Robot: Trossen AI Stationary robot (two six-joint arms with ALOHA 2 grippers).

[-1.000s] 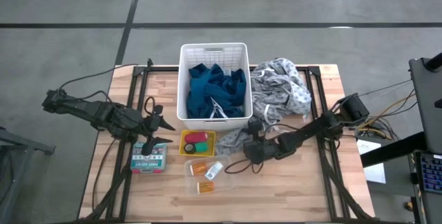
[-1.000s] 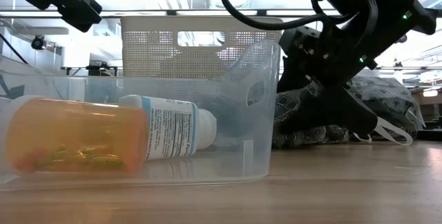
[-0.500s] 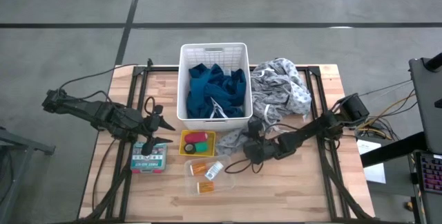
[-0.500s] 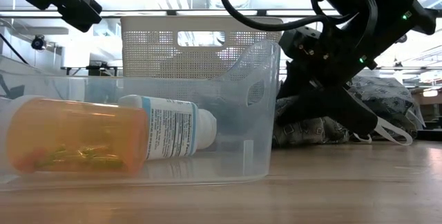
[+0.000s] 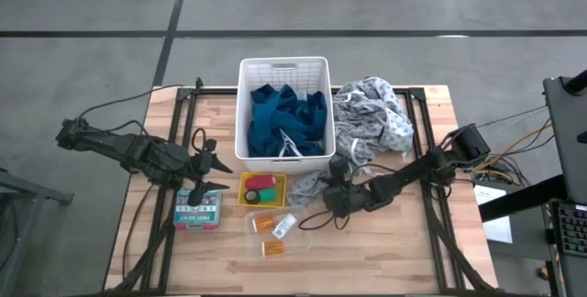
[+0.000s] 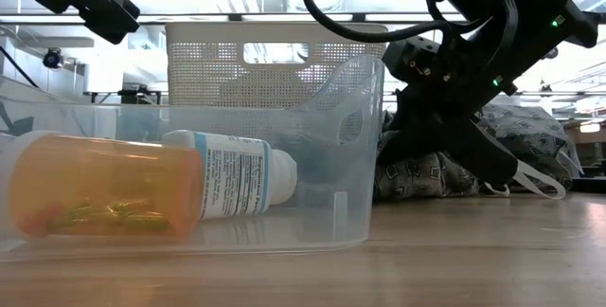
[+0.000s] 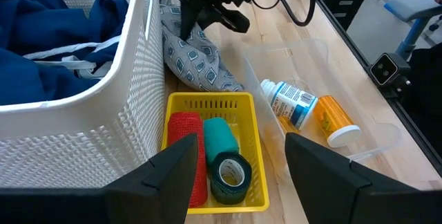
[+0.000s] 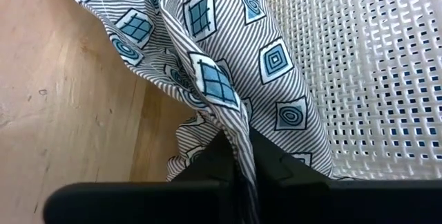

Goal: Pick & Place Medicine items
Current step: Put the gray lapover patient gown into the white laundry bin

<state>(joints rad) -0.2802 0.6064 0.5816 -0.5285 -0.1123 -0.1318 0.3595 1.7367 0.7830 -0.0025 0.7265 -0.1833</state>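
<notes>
Basically nothing has moved, but right gripper (image 5: 323, 196) has just closed on the grey patterned cloth (image 8: 228, 79) mid-tabletop, not medicine. Orange pill bottles (image 5: 268, 236) sit in the clear tub (image 5: 303, 228) near the front edge; left gripper (image 5: 209, 170) hangs part open, empty.

Two dark, slim, jointed robot arms: the left arm (image 5: 124, 148) ends in a gripper (image 5: 209, 162) with black, tapering fingers (image 7: 160, 178), the right arm (image 5: 417, 169) in a black gripper (image 5: 332, 202) with narrow fingers (image 8: 210, 167). Black cables loop along both arms. Small green lights (image 6: 493, 81) glow on the right arm's housing.
</notes>
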